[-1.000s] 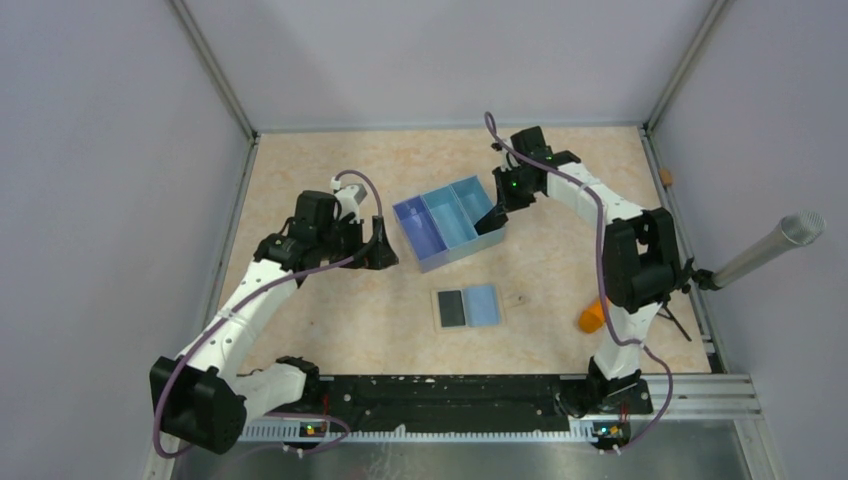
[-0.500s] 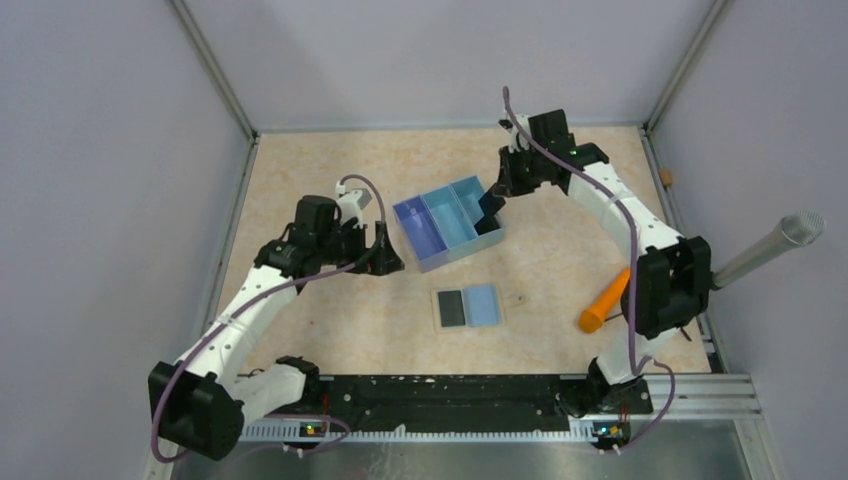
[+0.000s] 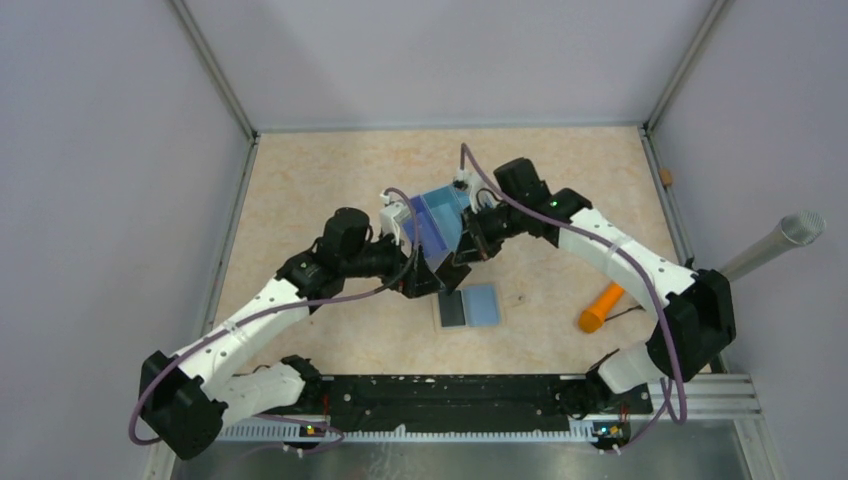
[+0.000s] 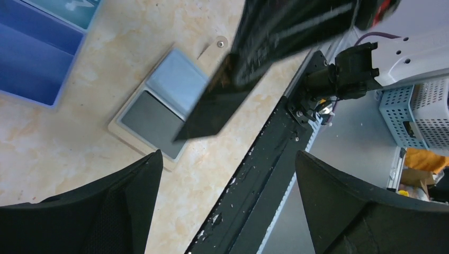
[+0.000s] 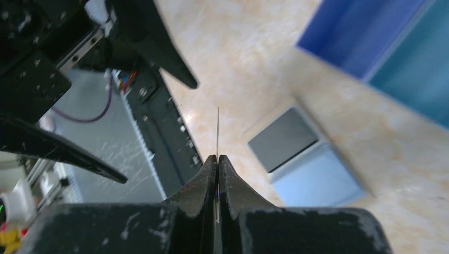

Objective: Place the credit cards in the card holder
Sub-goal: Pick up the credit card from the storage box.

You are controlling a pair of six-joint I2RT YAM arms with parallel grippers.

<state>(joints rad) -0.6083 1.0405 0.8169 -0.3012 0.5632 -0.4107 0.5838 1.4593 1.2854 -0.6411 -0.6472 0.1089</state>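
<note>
My right gripper (image 5: 217,159) is shut on a thin credit card (image 5: 217,132), seen edge-on between its fingertips. In the left wrist view this card (image 4: 209,114) looks dark and hangs tilted high above the card holder. The beige card holder (image 3: 468,306) lies flat in front of the blue tray, showing a dark grey panel (image 5: 283,138) and a light-blue card face (image 5: 317,182). In the top view my right gripper (image 3: 458,262) is high above the holder's far edge. My left gripper (image 3: 425,283) is beside it; its jaws (image 4: 227,211) are wide open and empty.
The blue three-compartment tray (image 3: 440,205) stands behind both grippers, partly hidden by them. An orange cylinder (image 3: 600,307) lies at the right. A grey tube (image 3: 770,250) sticks in from the right wall. The black base rail (image 3: 440,390) runs along the near edge.
My right gripper has swung from the tray's far right end up and nearer, to high above the card holder, carrying the card. My left gripper has moved right and nearer, close beside it.
</note>
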